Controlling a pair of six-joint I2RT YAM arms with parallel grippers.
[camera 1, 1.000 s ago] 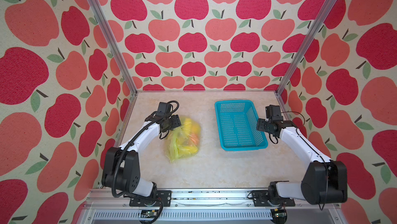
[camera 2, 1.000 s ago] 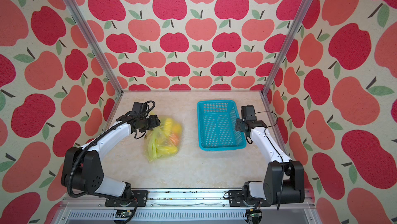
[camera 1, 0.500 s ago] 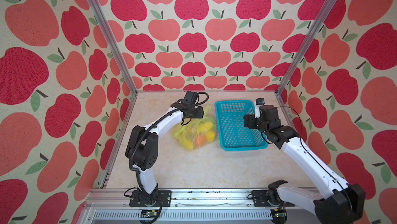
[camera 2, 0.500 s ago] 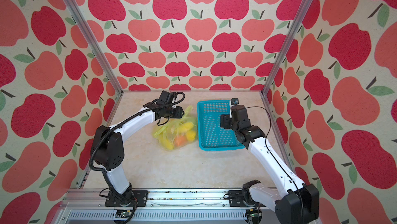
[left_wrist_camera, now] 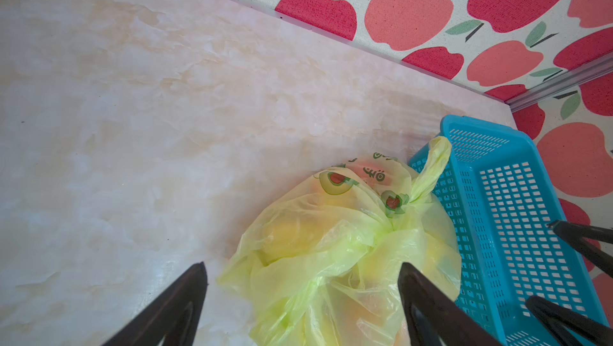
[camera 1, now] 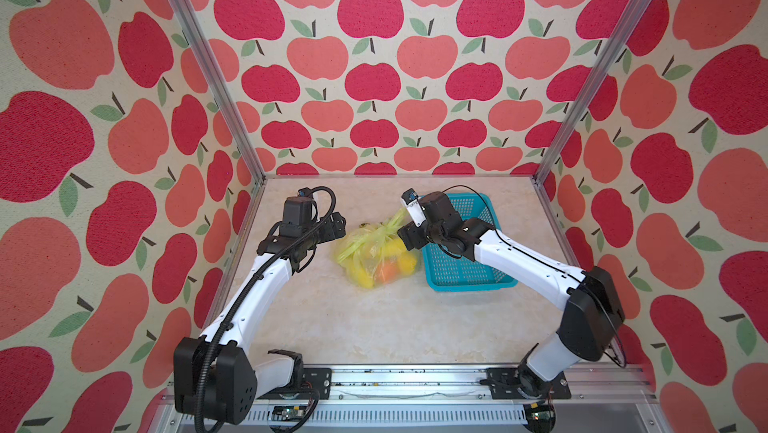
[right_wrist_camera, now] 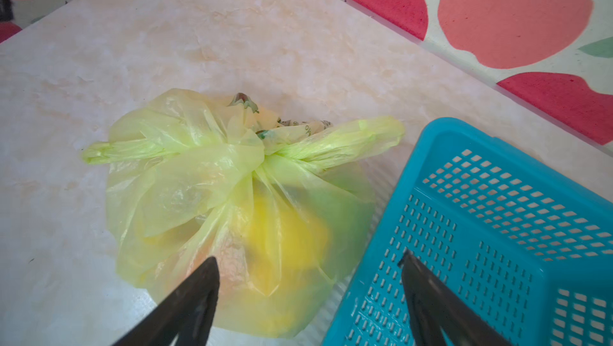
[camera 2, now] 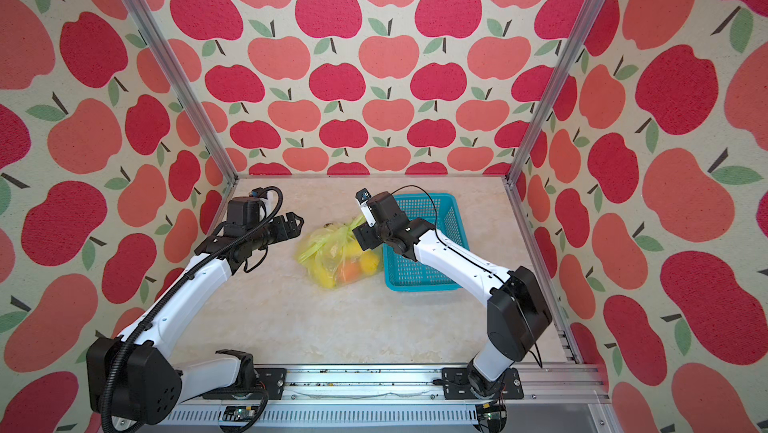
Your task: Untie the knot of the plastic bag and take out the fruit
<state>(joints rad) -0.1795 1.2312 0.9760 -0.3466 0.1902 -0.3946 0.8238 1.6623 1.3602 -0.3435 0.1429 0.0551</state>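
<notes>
The plastic bag (camera 1: 374, 252) (camera 2: 332, 254) lies on the table, yellow-green and crinkly, against the basket's left wall. Its knot (right_wrist_camera: 262, 158) (left_wrist_camera: 394, 218) is tied, with one handle loop (right_wrist_camera: 345, 143) sticking out to each side. Yellow fruit (camera 1: 405, 262) and an orange one (camera 2: 351, 271) show through the film. My left gripper (camera 1: 338, 224) (left_wrist_camera: 302, 265) is open just left of the bag, holding nothing. My right gripper (camera 1: 405, 236) (right_wrist_camera: 309, 257) is open at the bag's right side, one finger over the bag, the other over the basket.
A turquoise perforated basket (camera 1: 473, 285) (camera 2: 419, 286) stands right of the bag, with my right arm reaching across it. Apple-patterned walls close in the back and both sides. Bare marble tabletop (camera 1: 353, 327) stretches in front of the bag.
The left gripper dragged the bag right to the basket, then opened, let go and drew back left. The right gripper swung left from over the basket to the bag.
</notes>
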